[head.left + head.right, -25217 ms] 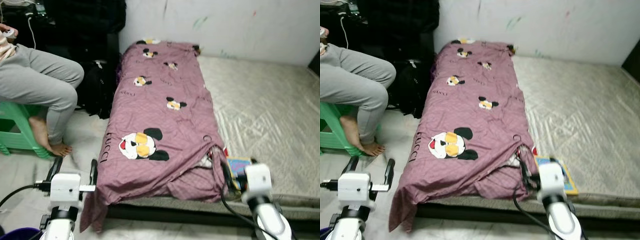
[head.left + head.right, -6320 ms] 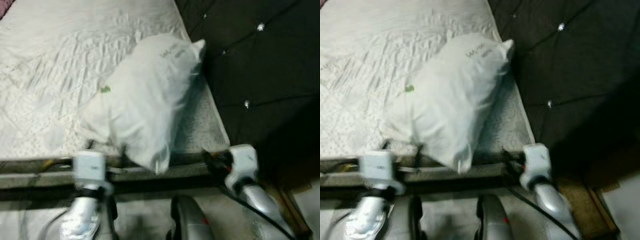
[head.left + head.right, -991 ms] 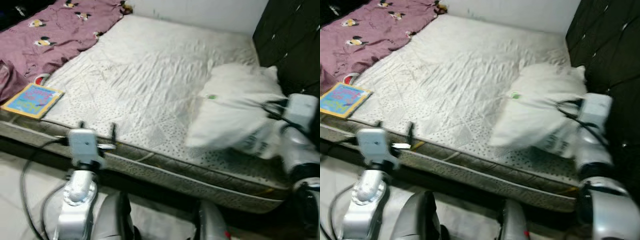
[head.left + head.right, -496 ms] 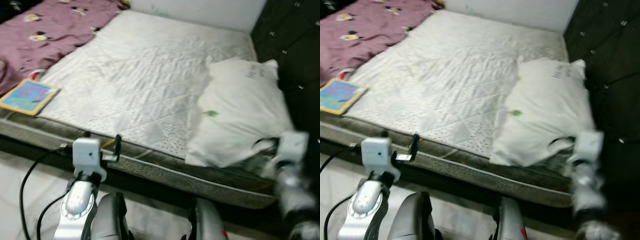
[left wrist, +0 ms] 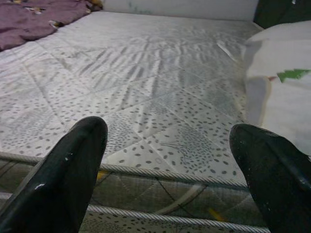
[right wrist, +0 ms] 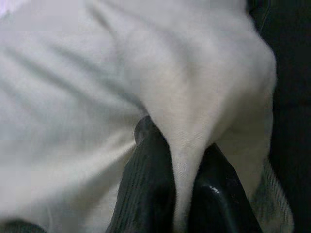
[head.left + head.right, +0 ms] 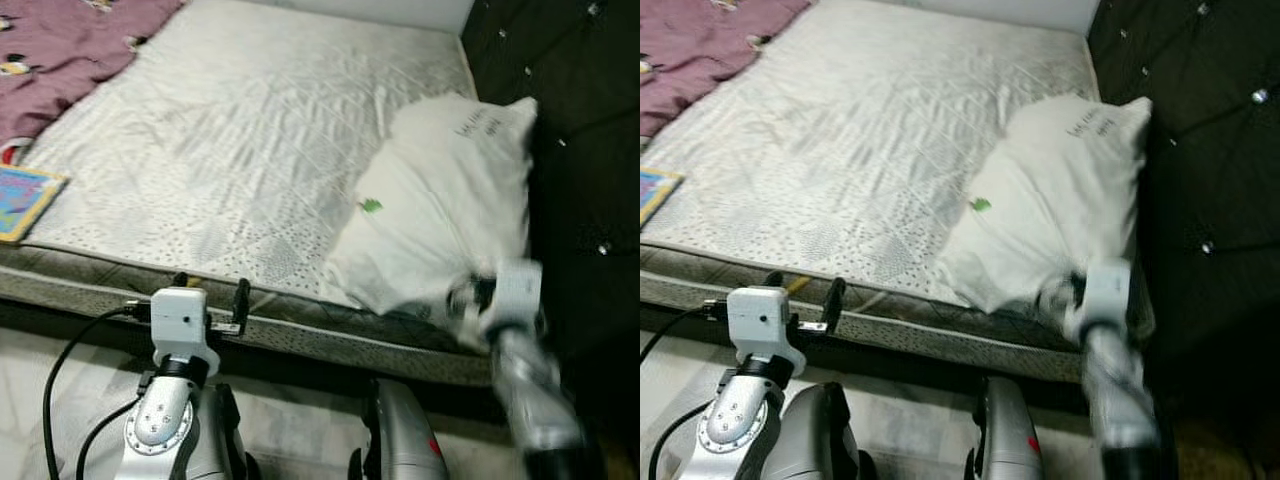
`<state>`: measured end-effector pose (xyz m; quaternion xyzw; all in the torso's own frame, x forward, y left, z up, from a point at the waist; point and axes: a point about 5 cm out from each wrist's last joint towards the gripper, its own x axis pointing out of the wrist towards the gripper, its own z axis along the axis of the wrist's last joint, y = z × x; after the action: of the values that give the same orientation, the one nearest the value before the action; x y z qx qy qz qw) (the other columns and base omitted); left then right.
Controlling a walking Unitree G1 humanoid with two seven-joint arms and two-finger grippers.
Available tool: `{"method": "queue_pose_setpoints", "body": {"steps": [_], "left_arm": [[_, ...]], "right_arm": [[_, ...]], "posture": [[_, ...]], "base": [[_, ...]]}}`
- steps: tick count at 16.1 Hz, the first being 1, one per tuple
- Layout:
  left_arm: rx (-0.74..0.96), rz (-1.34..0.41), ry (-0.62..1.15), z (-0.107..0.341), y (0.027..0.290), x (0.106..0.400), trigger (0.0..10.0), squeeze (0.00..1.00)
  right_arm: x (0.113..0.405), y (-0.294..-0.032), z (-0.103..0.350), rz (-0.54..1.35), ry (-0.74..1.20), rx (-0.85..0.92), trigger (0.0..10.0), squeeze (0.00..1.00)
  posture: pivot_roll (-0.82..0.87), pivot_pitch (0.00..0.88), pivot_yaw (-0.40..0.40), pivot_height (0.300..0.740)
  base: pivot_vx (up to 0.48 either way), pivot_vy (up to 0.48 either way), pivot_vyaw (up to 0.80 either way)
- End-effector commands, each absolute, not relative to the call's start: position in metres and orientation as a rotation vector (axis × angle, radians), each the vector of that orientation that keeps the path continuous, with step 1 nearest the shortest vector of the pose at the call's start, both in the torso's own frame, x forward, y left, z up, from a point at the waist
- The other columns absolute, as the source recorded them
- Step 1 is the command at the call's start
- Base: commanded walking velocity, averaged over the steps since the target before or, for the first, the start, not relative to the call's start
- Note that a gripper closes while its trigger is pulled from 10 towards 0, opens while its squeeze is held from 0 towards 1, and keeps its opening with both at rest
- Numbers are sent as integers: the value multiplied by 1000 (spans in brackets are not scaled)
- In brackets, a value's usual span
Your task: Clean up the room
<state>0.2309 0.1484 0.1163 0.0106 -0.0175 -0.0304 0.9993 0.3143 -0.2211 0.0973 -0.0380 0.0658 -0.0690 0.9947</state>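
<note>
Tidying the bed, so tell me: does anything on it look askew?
Yes. The pillow lies tilted by the headboard, its near corner pinched in the right gripper. A book lies at the mattress edge.

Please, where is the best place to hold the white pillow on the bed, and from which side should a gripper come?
Probably its near corner at the mattress edge, approached from the foot side. The pillow is soft, so its fabric bunches into a thin fold. The right gripper already pinches such a fold there.
</note>
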Motion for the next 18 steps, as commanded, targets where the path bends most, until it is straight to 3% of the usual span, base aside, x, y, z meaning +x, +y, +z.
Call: {"method": "queue_pose_setpoints", "body": {"steps": [1,4,5,8,14,18], "left_arm": [[25,-56,-30,118,146,229,10000,0],[23,-56,-27,118,144,229,10000,0],[26,-44,-36,120,145,231,10000,0],[40,-6,-49,121,150,234,10000,0],[42,-6,-56,122,149,240,10000,0],[50,2,-68,124,151,243,10000,0]], "right_arm": [[334,-231,111,-133,132,-83,0,0],[356,-241,135,-133,109,-93,0,0],[377,-263,172,-182,68,-117,0,0],[384,-293,216,-290,-10,-124,0,0],[376,-328,238,-413,-38,-155,0,0],[374,-330,224,-390,10,-165,0,0]], "posture": [[6,169,-71,586],[13,166,-76,586],[21,160,-88,586],[26,148,-97,586],[23,130,-91,586],[24,124,-87,586]], "base": [[0,0,0],[0,0,0],[0,0,0],[0,0,0],[0,0,0],[0,0,0]]}}
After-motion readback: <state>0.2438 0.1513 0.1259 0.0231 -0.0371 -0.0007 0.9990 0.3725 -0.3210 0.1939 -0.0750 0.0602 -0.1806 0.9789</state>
